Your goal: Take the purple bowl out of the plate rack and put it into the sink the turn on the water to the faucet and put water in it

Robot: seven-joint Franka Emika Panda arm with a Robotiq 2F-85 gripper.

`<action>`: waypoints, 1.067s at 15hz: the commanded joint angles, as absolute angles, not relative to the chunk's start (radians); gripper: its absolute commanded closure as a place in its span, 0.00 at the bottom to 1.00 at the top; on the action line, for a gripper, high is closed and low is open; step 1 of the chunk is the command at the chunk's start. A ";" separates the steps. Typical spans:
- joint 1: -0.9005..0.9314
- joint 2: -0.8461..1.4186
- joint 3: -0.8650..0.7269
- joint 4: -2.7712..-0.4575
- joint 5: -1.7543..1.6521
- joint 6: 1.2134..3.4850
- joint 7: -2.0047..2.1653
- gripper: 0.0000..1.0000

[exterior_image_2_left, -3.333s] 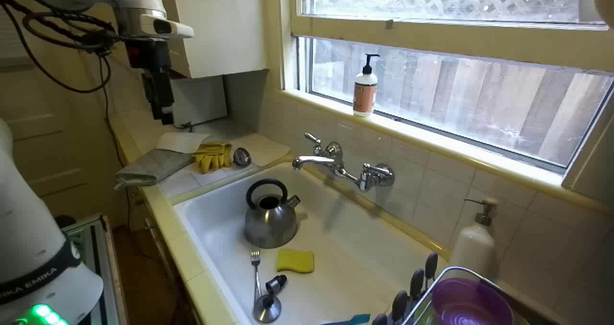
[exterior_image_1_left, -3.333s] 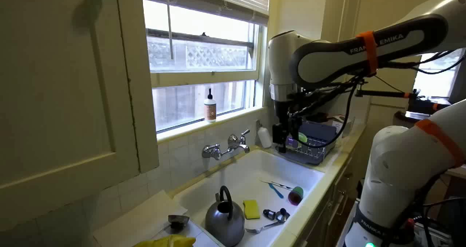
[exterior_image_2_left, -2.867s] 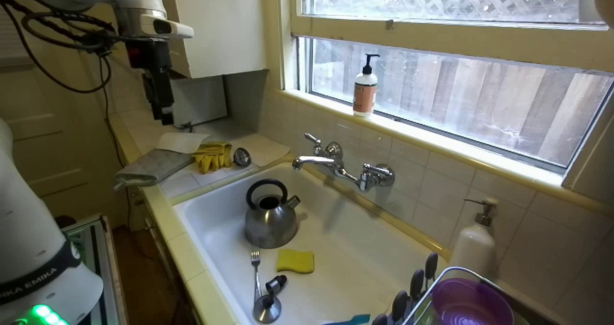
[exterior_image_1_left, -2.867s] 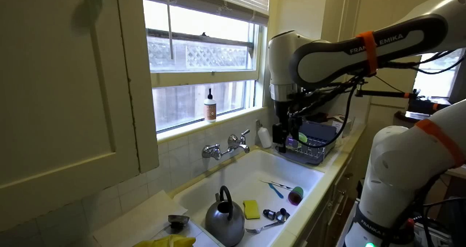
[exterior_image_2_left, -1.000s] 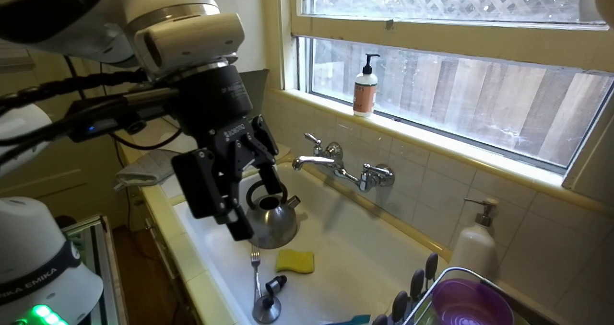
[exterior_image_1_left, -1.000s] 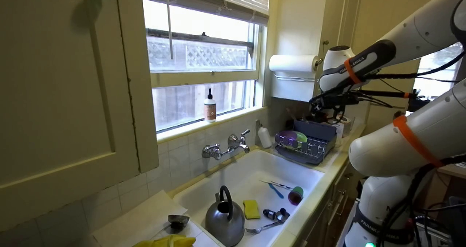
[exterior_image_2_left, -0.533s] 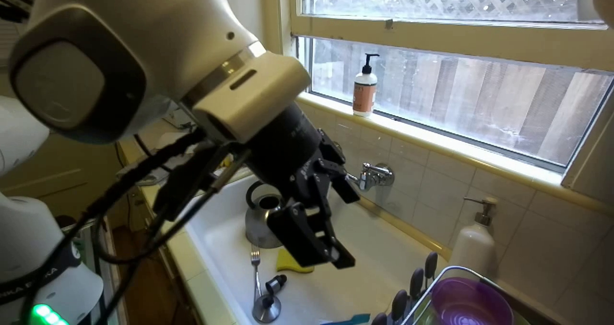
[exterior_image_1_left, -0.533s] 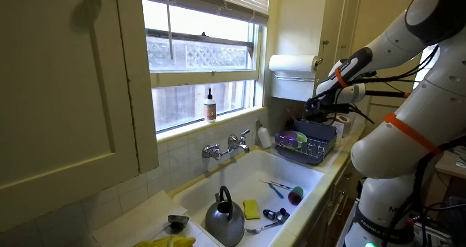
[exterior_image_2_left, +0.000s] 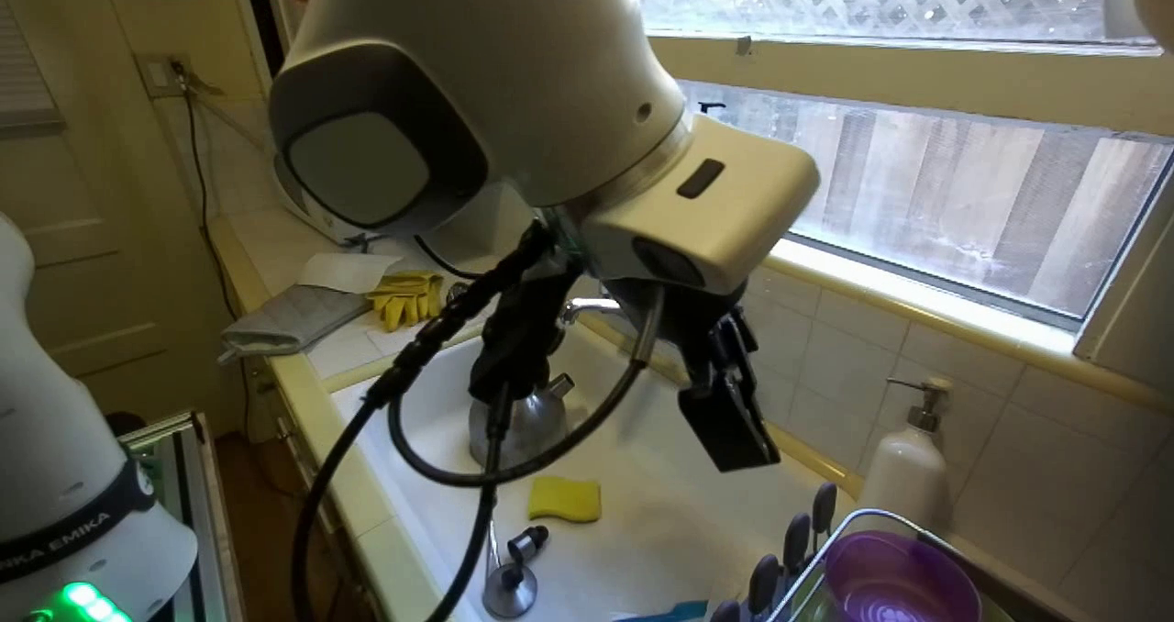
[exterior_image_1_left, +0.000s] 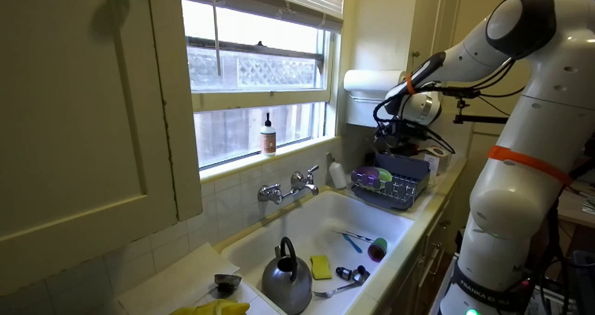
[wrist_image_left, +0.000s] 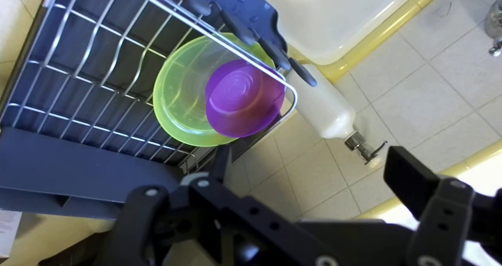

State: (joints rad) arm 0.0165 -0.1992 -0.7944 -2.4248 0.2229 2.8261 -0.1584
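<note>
The purple bowl (wrist_image_left: 245, 97) sits inside a larger green bowl (wrist_image_left: 178, 97) at the corner of the plate rack (wrist_image_left: 78, 162). In both exterior views the purple bowl (exterior_image_1_left: 366, 173) shows in the rack too. My gripper (wrist_image_left: 312, 158) is wide open with nothing between its fingers; in the wrist view it stands beyond the rack's corner, apart from the bowl, with bare wall tiles behind the gap. In an exterior view the chrome faucet (exterior_image_1_left: 301, 182) is mounted on the wall above the white sink (exterior_image_1_left: 320, 222); in an exterior view the arm hides most of the faucet (exterior_image_2_left: 592, 305).
A white pump bottle (wrist_image_left: 327, 105) leans close beside the rack's corner, near the dark utensil handles (wrist_image_left: 274, 52). In the sink lie a grey kettle (exterior_image_1_left: 288, 285), a yellow sponge (exterior_image_1_left: 320, 267), a cup (exterior_image_1_left: 377, 250) and cutlery. A paper towel roll (exterior_image_1_left: 374, 80) hangs above the rack.
The arm has swung and turned, carrying the open gripper from the kettle end of the sink towards the rack end. The bowl, rack and sink contents have stayed in place.
</note>
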 commanded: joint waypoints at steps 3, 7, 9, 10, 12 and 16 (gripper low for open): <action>0.052 -0.124 -0.852 -2.355 0.269 2.773 -0.210 0.00; 0.051 0.004 -0.864 -2.327 0.277 2.821 -0.164 0.00; 0.057 0.069 -0.883 -2.311 0.357 2.842 -0.209 0.00; 0.054 0.102 -0.882 -2.304 0.393 2.861 -0.227 0.00; 0.031 0.172 -0.857 -2.275 0.484 2.860 -0.274 0.00; -0.078 0.305 -0.735 -2.160 0.684 2.808 -0.410 0.00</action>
State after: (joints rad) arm 0.0064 0.1841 -0.8193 -2.2648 0.5464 2.8452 -0.3118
